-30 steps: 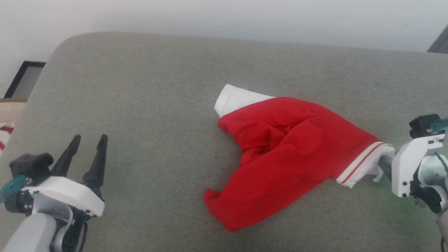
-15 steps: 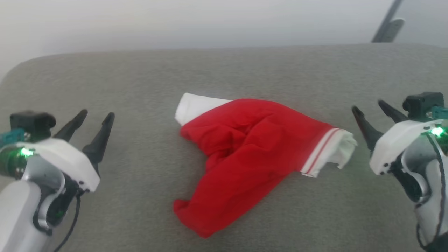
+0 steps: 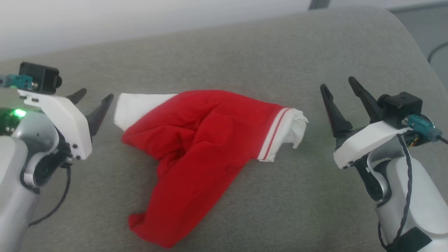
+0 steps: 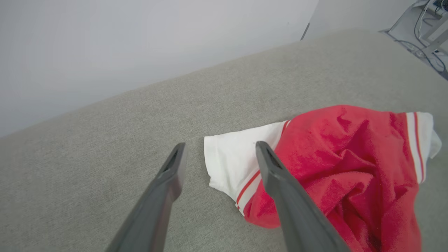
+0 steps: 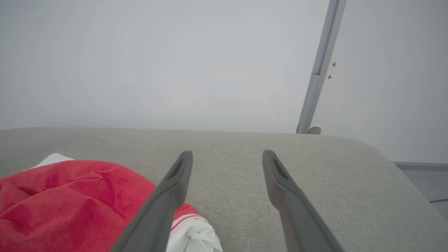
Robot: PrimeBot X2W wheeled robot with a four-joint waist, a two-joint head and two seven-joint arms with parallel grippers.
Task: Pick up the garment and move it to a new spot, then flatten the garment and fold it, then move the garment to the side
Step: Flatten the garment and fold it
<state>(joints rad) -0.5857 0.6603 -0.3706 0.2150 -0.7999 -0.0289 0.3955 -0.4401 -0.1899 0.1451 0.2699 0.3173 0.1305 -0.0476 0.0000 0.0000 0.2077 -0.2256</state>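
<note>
Red shirt (image 3: 196, 140) lies crumpled on the grey upholstered surface (image 3: 245, 52), between the left hand (image 3: 97, 93) and the right hand (image 3: 336, 82), both spread and empty.

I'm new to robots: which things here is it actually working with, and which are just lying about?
In the job: the red and white garment, the open left gripper, the open right gripper, the grey padded surface beneath it.
Just there: the grey pole, the white wall behind.
</note>
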